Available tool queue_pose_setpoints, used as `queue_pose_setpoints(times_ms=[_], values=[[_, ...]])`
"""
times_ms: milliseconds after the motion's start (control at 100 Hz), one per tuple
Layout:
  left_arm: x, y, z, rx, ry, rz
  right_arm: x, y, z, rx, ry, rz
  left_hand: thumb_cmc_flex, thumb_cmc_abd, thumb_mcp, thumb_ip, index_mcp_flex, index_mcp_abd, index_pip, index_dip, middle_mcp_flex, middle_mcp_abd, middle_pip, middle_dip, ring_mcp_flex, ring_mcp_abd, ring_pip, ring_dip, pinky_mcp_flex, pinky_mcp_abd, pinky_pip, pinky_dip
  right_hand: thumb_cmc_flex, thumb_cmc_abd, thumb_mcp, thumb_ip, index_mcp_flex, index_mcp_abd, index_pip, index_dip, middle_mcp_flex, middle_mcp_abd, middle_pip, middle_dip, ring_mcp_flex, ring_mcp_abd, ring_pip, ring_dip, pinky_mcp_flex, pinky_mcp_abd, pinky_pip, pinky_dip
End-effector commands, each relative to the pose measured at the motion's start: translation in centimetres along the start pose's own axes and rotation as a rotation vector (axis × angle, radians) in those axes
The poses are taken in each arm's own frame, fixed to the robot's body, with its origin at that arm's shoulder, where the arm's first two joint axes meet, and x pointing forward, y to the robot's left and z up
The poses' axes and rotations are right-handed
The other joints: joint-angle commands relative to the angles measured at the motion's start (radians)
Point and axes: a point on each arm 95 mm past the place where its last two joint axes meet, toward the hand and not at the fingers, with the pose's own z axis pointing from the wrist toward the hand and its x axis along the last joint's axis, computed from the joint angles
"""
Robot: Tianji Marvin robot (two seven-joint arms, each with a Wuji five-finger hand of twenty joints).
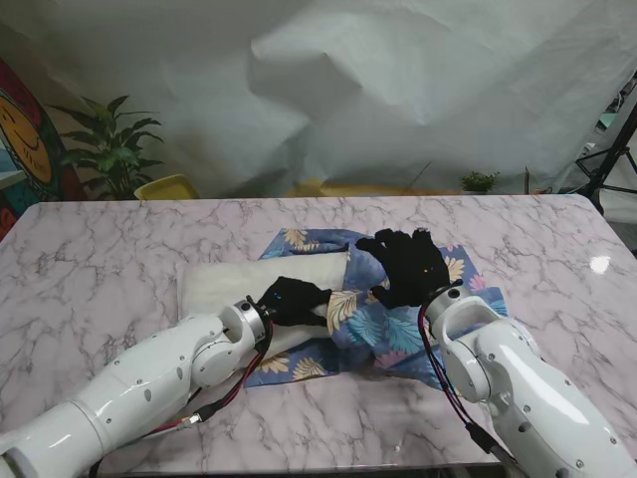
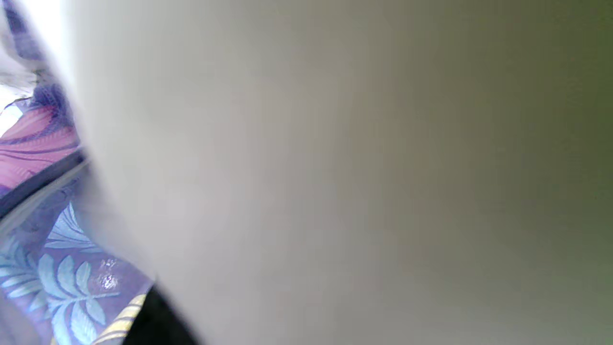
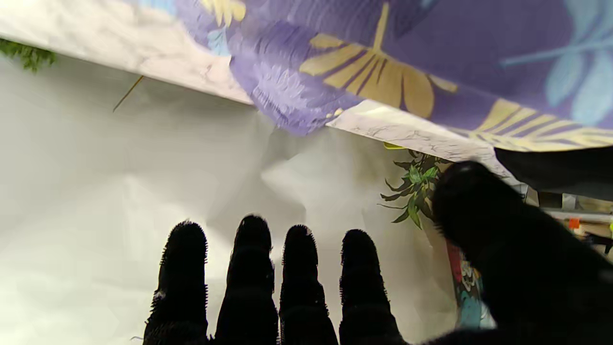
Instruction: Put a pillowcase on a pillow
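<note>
Pillow half inside its pillowcase on the marble worktop [image 1: 119, 239].
The white pillow [image 1: 224, 280] lies left; the left robot hand [image 1: 295, 301] grips its end inside the floral pillowcase [image 1: 398, 334]; the right robot hand [image 1: 408, 267] hovers wide, holding nothing.

Your stand camera looks down from above the shoulders across the marble table [image 1: 119, 249]. Your left wrist camera sits pressed close against white fabric (mostly blur). Your right wrist camera faces the backdrop. All three share the patterned pillowcase [image 1: 398, 329] [image 2: 62, 273] [image 3: 431, 43].
</note>
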Motion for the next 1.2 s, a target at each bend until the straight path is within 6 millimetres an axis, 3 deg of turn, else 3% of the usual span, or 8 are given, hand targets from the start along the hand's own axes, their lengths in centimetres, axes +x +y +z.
queue_pose_setpoints(times_ms=[0,310,470,570,650,760,860,1190], values=[[0.5,0.7,0.0,-0.022,0.012,-0.006,-1.2,-1.2,1.4,0.051,-0.004,-0.004,0.065,0.046,0.063,0.054,0.034,-0.045,0.048,0.009,0.056,-0.107,0.064,0.001,-0.006,0.050,0.056,0.001,0.004,-0.120,0.109,0.025,0.046,-0.035,0.076,-0.008,0.030,-0.052,0.070,0.016,0.038,-0.021,0.038,0.010,0.042,-0.035,0.052,0.025,0.029,-0.031,0.018,0.033],[0.3,0.5,-0.4,0.007,0.009,0.021,-2.1,-4.6,5.7,0.172,0.155,0.011,0.066,0.046,0.063,0.053,0.034,-0.055,0.046,0.011,0.054,-0.110,0.064,0.001,-0.009,0.051,0.057,0.001,0.003,-0.120,0.110,0.028,0.112,-0.150,0.194,-0.007,0.042,-0.256,0.225,0.000,0.064,-0.059,0.093,0.038,0.096,-0.119,0.135,0.073,0.071,-0.069,0.043,0.069],[-0.2,0.2,-0.5,0.011,-0.011,0.030,-1.8,-5.9,6.2,0.198,0.190,0.049,0.066,0.047,0.063,0.053,0.033,-0.058,0.045,0.012,0.054,-0.110,0.064,0.001,-0.008,0.050,0.059,0.001,0.002,-0.120,0.109,0.029,0.105,-0.171,0.208,-0.010,0.358,-0.498,0.331,0.058,0.189,-0.131,0.094,0.040,0.137,-0.149,0.178,0.095,0.079,-0.081,0.046,0.077],[-0.5,0.0,-0.5,0.008,-0.023,0.033,-1.8,-6.3,6.3,0.187,0.191,0.066,0.065,0.049,0.063,0.053,0.033,-0.059,0.045,0.013,0.053,-0.111,0.064,0.001,-0.008,0.050,0.059,0.001,0.000,-0.121,0.109,0.030,0.131,-0.259,0.166,-0.202,0.602,-0.668,0.531,-0.090,0.340,-0.190,0.075,0.048,0.184,-0.176,0.198,0.106,0.091,-0.091,0.048,0.085],[-0.7,-0.1,-0.5,0.006,-0.035,0.033,-1.9,-6.4,6.4,0.178,0.188,0.081,0.065,0.048,0.063,0.053,0.033,-0.059,0.045,0.014,0.053,-0.111,0.064,0.001,-0.008,0.050,0.059,0.001,0.001,-0.122,0.109,0.031,0.102,-0.268,0.156,-0.212,0.756,-0.672,0.491,0.036,0.441,-0.209,0.049,0.042,0.224,-0.178,0.197,0.104,0.101,-0.090,0.053,0.088],[-1.0,-0.3,-0.5,0.003,-0.049,0.032,-2.0,-6.7,6.3,0.138,0.161,0.118,0.065,0.050,0.062,0.053,0.032,-0.059,0.044,0.015,0.052,-0.112,0.064,0.001,-0.009,0.049,0.059,0.000,0.001,-0.123,0.109,0.031,0.099,-0.229,0.164,-0.209,0.653,-0.672,0.586,0.080,0.589,-0.233,0.064,0.081,0.384,-0.154,0.191,0.114,0.158,-0.066,0.073,0.095],[-1.2,-0.4,-0.5,0.000,-0.055,0.032,-2.1,-6.9,6.5,0.046,0.117,0.171,0.066,0.049,0.062,0.053,0.031,-0.057,0.044,0.017,0.052,-0.111,0.064,0.002,-0.009,0.049,0.059,0.000,0.001,-0.123,0.109,0.032,0.204,-0.154,0.197,-0.186,0.516,-0.606,0.758,0.111,0.985,-0.315,0.011,0.158,0.710,-0.212,0.269,0.219,0.282,-0.026,0.139,0.117],[-0.6,-0.3,-0.3,0.024,-0.017,0.026,-0.8,-4.7,7.9,-0.267,0.012,0.297,0.067,0.050,0.062,0.052,0.030,-0.061,0.043,0.021,0.046,-0.085,0.066,0.002,-0.013,0.049,0.057,-0.002,0.001,-0.123,0.108,0.033,0.339,-0.130,0.156,-0.163,0.464,-0.440,0.871,0.081,0.948,-0.198,0.234,0.232,0.892,-0.242,0.688,0.454,0.637,-0.024,0.324,0.149]])
